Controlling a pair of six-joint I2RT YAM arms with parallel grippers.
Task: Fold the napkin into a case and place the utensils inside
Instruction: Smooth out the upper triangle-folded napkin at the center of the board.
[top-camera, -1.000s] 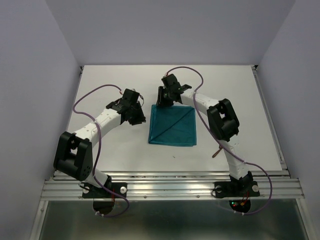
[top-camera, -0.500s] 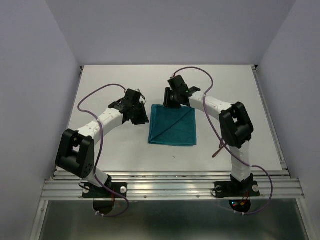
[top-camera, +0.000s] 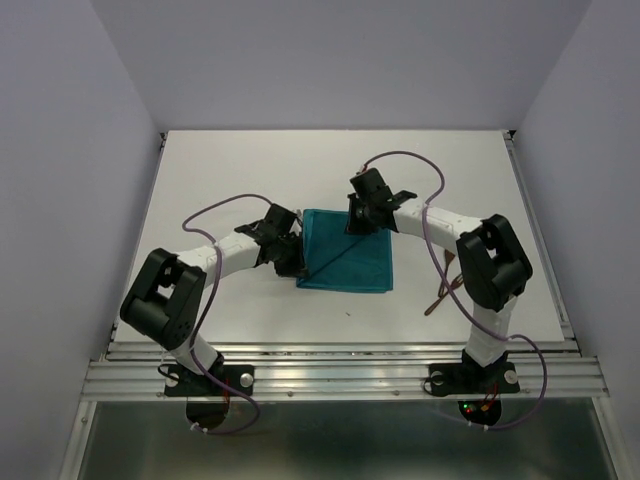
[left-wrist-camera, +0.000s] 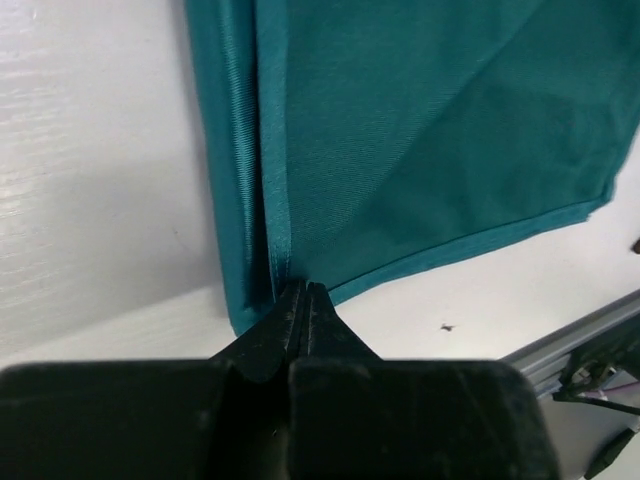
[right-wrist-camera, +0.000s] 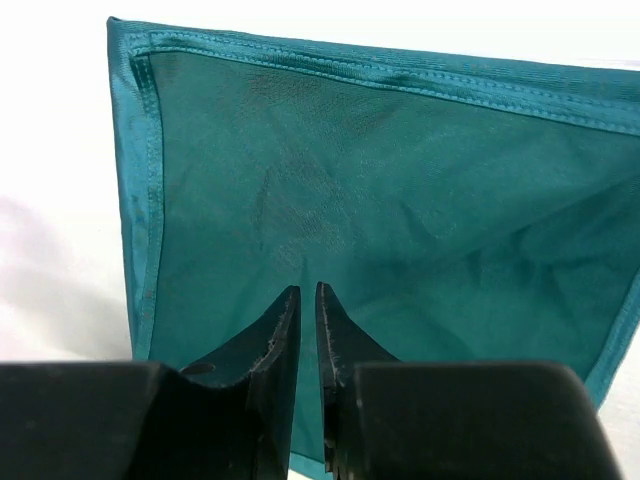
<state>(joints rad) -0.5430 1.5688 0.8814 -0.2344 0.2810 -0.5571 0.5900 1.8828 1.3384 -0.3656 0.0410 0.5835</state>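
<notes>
The teal napkin (top-camera: 350, 255) lies flat mid-table as a near-square with a diagonal crease; no case shape shows. My left gripper (top-camera: 296, 265) is at its near-left corner. In the left wrist view its tips (left-wrist-camera: 303, 288) are pressed together on the hem of the napkin (left-wrist-camera: 420, 120). My right gripper (top-camera: 357, 222) is over the napkin, in from the far edge. In the right wrist view its jaws (right-wrist-camera: 308, 290) stand a thin slit apart over the napkin (right-wrist-camera: 400, 180), and a small ridge of cloth runs up to the slit. The reddish-brown utensils (top-camera: 436, 302) lie right of the napkin, partly behind the right arm.
The white table (top-camera: 230, 170) ends at a metal rail (top-camera: 340, 365) along the near side. Grey walls close in left, right and far. Purple cables loop above both arms. The right arm's elbow (top-camera: 490, 260) hangs over the utensils.
The left gripper came down onto the napkin. The left moved right and nearer to the near-left corner and shut. The right moved from the far-left corner in over the napkin and narrowed its jaws.
</notes>
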